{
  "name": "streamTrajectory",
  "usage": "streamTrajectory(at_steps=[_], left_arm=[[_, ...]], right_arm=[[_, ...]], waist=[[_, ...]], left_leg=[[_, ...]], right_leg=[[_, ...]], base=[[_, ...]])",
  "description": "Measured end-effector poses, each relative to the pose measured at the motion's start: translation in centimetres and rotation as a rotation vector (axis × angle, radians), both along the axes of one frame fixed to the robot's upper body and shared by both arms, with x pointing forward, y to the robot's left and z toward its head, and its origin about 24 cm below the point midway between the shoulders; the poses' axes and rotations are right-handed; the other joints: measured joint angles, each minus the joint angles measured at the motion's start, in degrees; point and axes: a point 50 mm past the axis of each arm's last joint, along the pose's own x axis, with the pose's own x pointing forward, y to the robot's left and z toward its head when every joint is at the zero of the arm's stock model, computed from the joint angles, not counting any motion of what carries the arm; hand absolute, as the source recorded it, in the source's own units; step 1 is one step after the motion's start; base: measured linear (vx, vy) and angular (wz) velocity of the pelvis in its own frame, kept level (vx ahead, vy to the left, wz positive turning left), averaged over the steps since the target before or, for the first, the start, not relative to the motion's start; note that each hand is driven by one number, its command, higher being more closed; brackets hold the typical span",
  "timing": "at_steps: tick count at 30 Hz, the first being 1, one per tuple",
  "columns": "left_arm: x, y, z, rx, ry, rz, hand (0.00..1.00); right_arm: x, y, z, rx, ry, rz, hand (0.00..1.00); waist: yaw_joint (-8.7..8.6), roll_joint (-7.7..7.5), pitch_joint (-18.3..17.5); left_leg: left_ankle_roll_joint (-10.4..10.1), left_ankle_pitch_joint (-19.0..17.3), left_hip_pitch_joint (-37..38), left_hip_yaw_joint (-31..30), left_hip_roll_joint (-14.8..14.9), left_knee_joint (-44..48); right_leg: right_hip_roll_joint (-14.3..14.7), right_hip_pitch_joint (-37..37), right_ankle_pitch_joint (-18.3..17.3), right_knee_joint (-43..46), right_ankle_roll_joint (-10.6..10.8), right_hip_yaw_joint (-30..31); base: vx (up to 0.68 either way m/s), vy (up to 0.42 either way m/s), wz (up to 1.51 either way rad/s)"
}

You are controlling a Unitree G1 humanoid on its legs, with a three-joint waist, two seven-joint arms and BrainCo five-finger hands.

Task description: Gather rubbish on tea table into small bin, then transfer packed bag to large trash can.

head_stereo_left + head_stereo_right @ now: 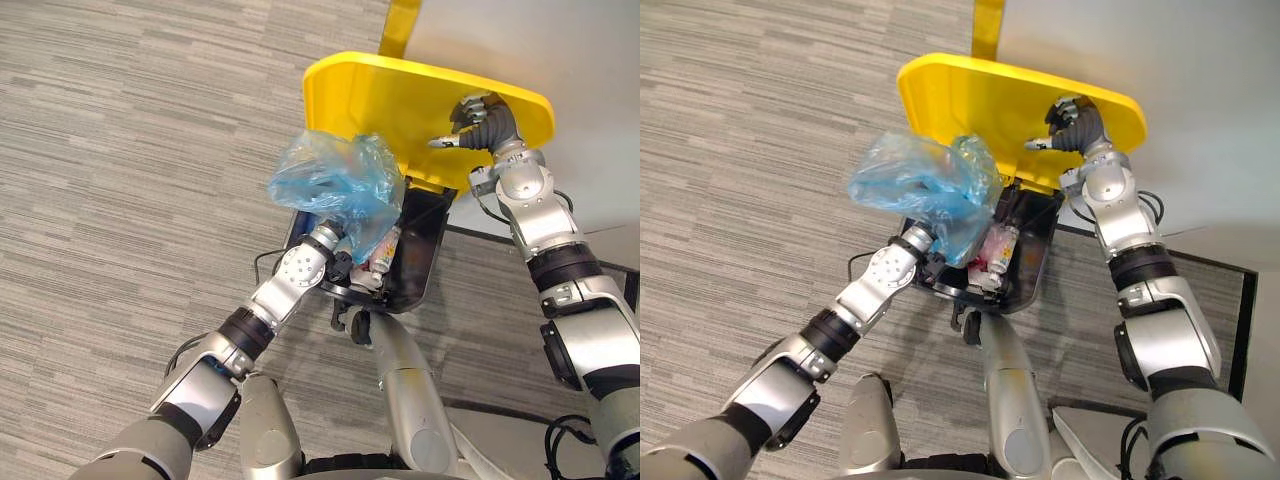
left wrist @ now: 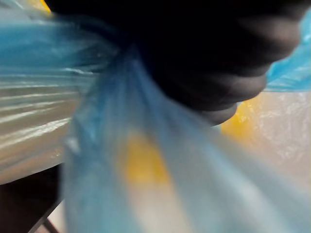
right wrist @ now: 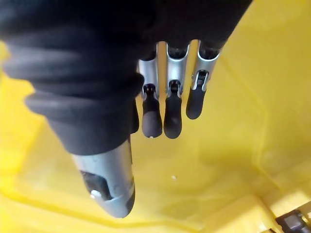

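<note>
Final step, dropping the packed bag into the large can. Right hand is up against the underside of the yellow lid, propping it open. Its fingers are straight and close together, thumb apart, pinching nothing. Left hand is at the gathered neck of the blue bag. It's buried in the film, but the wrist view shows its fingers closed around the neck. The bag sits mostly above the left rim of the large trash can, with its lower end hanging into the open mouth. Some pale and red rubbish shows at the mouth, and I can't tell whether it's inside the bag or already in the can. My read of the next move: shift the bag further over the opening and lower it so the bulk clears the rim, then let go and pull the left arm out before the right hand lets the lid down. Main risk is the puffed top snagging on the rim or the lid edge.
</note>
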Motion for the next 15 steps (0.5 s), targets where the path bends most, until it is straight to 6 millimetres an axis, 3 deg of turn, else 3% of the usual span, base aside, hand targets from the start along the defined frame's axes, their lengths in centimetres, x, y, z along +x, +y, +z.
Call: streamTrajectory(at_steps=[6, 10, 14, 15], left_arm=[[0.7, -1.0, -2.0, 0.088, 0.064, 0.032, 1.00], [1.1, -1.1, -3.4, 0.175, 0.091, 0.078, 1.00], [1.7, -1.1, -3.6, 0.201, 0.096, 0.143, 1.00], [1.8, -0.8, -3.8, 0.214, 0.101, 0.162, 0.00]], right_arm=[[-0.5, 2.8, 1.4, -0.008, -0.080, 0.077, 0.00], [-1.1, 5.4, 2.2, -0.017, -0.136, 0.161, 0.00], [-2.1, 7.5, 3.3, 0.014, -0.214, 0.231, 0.00], [-2.2, 8.1, 3.2, 0.031, -0.218, 0.244, 0.00]], waist=[[-0.31, -0.46, 0.25], [-0.67, -1.51, 0.82], [-0.58, -2.21, 0.99], [-0.41, -2.71, 1.02]], left_leg=[[-0.21, -0.22, -2.30, 2.29, 0.36, 1.98], [-0.44, -1.16, -4.57, 4.04, 2.12, 5.03], [0.04, -1.59, -8.28, 5.64, 4.29, 9.78], [0.37, -2.34, -8.36, 5.48, 4.53, 8.84]], right_leg=[[0.01, -3.07, 0.00, 0.77, 0.00, 0.28], [-0.04, -4.73, -0.05, 2.27, -0.06, -0.33], [-0.39, -6.57, -0.04, 3.63, -0.04, -1.17], [-0.50, -6.60, -0.10, 3.36, 0.19, -1.29]], base=[[0.00, -0.015, -0.15], [-0.02, -0.030, -0.04], [-0.06, -0.028, -0.01], [-0.08, -0.059, 0.07]])
